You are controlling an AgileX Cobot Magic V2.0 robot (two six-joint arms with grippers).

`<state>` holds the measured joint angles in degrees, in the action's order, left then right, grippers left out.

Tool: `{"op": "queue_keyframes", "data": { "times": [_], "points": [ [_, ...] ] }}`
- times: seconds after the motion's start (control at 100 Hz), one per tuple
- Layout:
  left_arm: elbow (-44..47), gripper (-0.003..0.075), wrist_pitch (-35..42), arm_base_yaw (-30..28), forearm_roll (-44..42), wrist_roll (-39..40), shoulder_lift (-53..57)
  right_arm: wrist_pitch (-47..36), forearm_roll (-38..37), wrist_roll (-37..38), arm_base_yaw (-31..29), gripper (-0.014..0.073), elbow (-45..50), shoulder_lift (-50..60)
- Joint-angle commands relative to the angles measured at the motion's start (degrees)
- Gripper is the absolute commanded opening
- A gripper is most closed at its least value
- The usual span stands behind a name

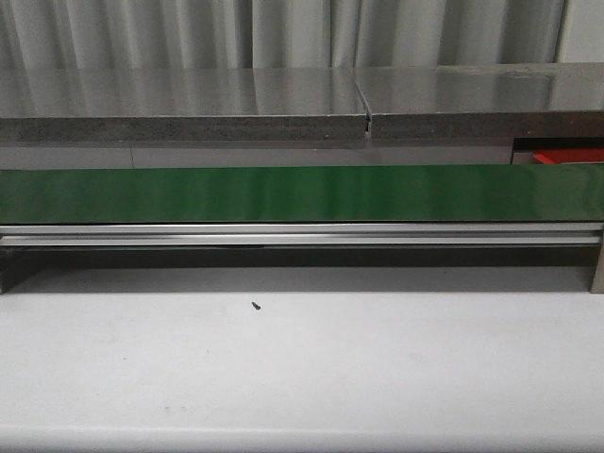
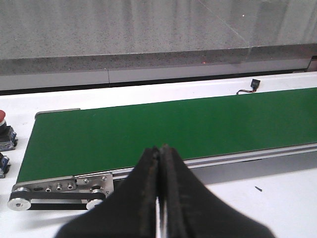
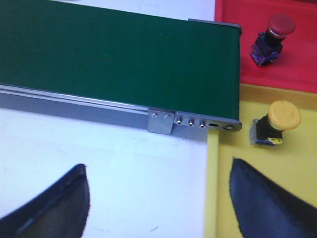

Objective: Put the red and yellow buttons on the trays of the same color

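Observation:
In the right wrist view a red button (image 3: 274,30) lies on the red tray (image 3: 297,69), and a yellow button (image 3: 278,122) lies on the yellow tray (image 3: 297,163) beside it. My right gripper (image 3: 157,166) is open and empty, one finger over the white table and the other over the yellow tray's near edge. My left gripper (image 2: 159,148) is shut with nothing between its fingers, in front of the belt's left end. Another red button (image 2: 2,118) on a dark body shows at that view's edge, beside the belt. The front view shows neither gripper.
A green conveyor belt (image 1: 302,193) on a metal frame runs across the table; its end roller and bracket (image 2: 59,191) are near my left gripper. A grey counter (image 1: 283,99) stands behind it. A sliver of red tray (image 1: 566,156) shows at the far right.

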<state>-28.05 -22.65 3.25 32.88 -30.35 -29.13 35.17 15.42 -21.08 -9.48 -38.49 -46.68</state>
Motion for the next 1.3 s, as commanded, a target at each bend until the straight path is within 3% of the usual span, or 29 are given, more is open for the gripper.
{"op": "queue_keyframes", "data": {
  "times": [0.0,0.17,0.25,0.66,0.75,0.92,0.99,1.29],
  "points": [
    [-1.65,-0.0019,3.78,0.49,1.63,0.40,-0.06,-3.72,0.55,-0.50,0.07,0.0447,-0.38,4.08],
    [-1.65,-0.0019,3.88,0.49,2.17,0.40,-0.06,-0.46,0.55,-0.50,0.07,0.0064,-0.26,7.79],
    [-1.65,-0.0019,3.88,0.49,2.17,0.40,-0.06,0.65,0.55,-0.50,0.07,-0.0071,-0.26,7.99],
    [-1.65,0.0002,3.77,0.49,2.17,0.40,-0.06,2.88,0.55,-0.45,0.07,-0.0067,-0.26,7.93],
    [-2.28,0.0118,1.94,0.49,2.17,0.40,-0.26,2.88,0.55,-0.45,0.07,-0.0067,-0.26,7.93],
    [-4.47,0.0561,-0.51,0.49,1.62,0.40,-0.39,2.88,0.55,-0.45,0.07,-0.0067,-0.26,7.93],
    [-5.59,0.0664,-0.51,0.49,1.58,0.40,-0.47,2.88,0.55,-0.45,0.07,-0.0067,-0.26,7.93],
    [-17.03,0.0659,-2.23,-5.34,-9.43,13.04,-10.03,2.92,0.55,-0.45,0.07,-0.0067,-0.26,7.93]
  ]
}}
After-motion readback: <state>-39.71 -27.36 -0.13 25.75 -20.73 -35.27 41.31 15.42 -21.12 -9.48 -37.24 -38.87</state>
